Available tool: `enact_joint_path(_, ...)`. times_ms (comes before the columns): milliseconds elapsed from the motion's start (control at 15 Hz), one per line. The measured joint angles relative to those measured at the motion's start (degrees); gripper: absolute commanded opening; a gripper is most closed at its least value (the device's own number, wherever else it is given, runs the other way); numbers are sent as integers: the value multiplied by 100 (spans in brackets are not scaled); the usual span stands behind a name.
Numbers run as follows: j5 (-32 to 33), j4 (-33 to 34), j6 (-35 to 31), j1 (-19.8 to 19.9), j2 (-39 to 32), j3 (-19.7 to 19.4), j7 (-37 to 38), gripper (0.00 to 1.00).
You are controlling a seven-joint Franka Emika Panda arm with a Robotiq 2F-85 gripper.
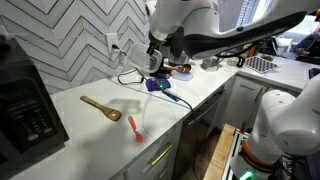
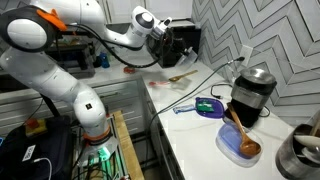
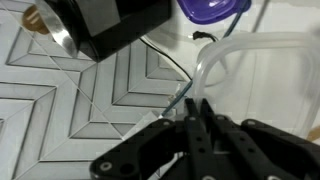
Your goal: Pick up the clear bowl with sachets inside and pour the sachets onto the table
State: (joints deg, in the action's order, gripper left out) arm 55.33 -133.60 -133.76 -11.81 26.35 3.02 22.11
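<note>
Hand [image 3: 196, 106] clenched on the rim of the clear bowl [image 3: 255, 75], held above the purple object [image 1: 156, 85] on the worktop [image 1: 100, 135]; sachets cannot be made out.

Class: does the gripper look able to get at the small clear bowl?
Likely yes: in the wrist view the gripper looks closed on the rim of the small clear bowl; nothing blocks it.

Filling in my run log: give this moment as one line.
hand: fingers together | clear bowl: by fingertips, grasp unclear | sachets: not discernible
</note>
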Motion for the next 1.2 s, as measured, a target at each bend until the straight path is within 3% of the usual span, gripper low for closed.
enact_joint_path(333, -1022, -153, -1543, -2, -735, 18, -590, 2)
enact_joint_path(600, -2491, -501, -2636, -15, -1421, -200, -1619, 2)
enact_joint_path(800, -3881, -836, -2797, -320, -1760, -872, -2604, 2)
enact_joint_path(933, -4695, -1009, -2793, -82, -1658, -1019, -3081, 2)
enact_joint_path(1200, -5019, -1157, -2498, 494, -999, -1087, -3668, 7)
